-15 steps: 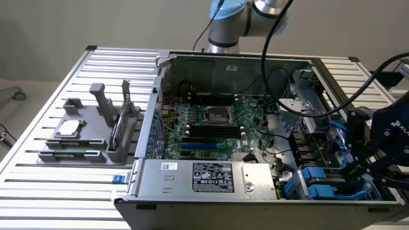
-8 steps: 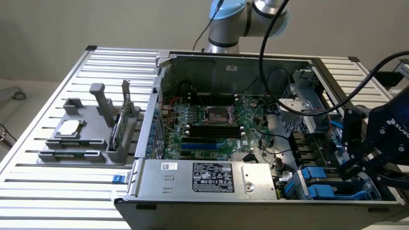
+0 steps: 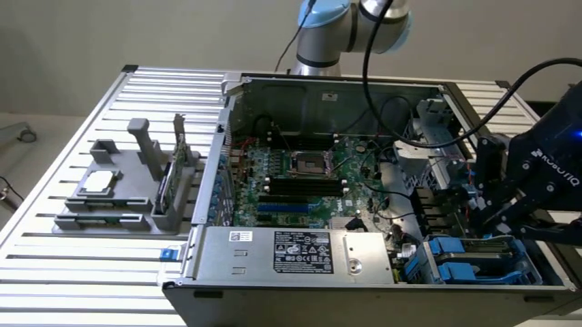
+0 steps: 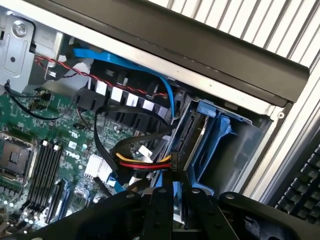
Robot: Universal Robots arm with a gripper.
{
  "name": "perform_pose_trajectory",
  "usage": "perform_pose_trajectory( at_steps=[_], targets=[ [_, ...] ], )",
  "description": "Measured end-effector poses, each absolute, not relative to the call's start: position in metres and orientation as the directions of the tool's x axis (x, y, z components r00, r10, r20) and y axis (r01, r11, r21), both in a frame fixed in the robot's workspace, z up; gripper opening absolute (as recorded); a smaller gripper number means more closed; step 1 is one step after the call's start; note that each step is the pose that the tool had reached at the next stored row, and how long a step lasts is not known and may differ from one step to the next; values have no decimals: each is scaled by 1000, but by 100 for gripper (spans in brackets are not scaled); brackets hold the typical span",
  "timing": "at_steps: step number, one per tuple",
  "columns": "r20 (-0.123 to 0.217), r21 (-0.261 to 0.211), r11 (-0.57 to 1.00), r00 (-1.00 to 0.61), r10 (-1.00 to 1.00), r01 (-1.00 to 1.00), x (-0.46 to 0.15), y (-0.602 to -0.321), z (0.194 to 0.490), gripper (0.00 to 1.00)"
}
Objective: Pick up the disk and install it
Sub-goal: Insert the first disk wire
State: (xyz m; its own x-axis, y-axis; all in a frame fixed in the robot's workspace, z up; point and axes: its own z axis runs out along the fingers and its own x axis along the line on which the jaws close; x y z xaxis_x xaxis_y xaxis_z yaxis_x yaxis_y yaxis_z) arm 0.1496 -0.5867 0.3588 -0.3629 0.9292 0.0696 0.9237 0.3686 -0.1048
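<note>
1. The computer case (image 3: 427, 87) lies open on its side. Everything that matters here sits in its front corner, the one farthest from the arm's base.
2. The drive bay (image 4: 227, 160) fills that corner, just inside the case's rim.
3. The disk (image 4: 200, 135) stands on edge in the mouth of that bay, with its blue carrier around a silver-grey body. In the exterior view its blue frame (image 3: 475, 246) shows low in the same corner. Whether it is fully seated you cannot tell.
4. Expect a dense, stiff slab: heavy for its size, smooth on the metal faces and sensitive to knocks. The plastic carrier will likely flex a little. Judge the carrier's rails the better hold, since the metal would slip and the connector end is delicate.
5. The gripper (image 3: 495, 228) hangs right over the bay. Its fingers (image 4: 159, 210) stand narrow with the power cable's black connector pinched between them.
6. The yellow, red and black power cable (image 4: 145, 161) runs just beside the disk, on the motherboard side of the case.
</note>
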Motion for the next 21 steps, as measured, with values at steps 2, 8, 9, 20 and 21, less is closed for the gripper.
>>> perform_pose_trajectory(
  at_steps=[2, 8, 9, 20, 21],
  targets=[
    [65, -95, 367, -362, 930, 925, 150, -582, 359, 16],
    [56, -74, 336, -332, 941, 939, 150, -578, 359, 16],
    [56, -73, 327, -323, 945, 942, 150, -578, 359, 16],
    [50, -57, 237, -234, 971, 970, 151, -577, 357, 16],
    [50, -56, 230, -227, 973, 972, 151, -577, 356, 16]
  ],
)
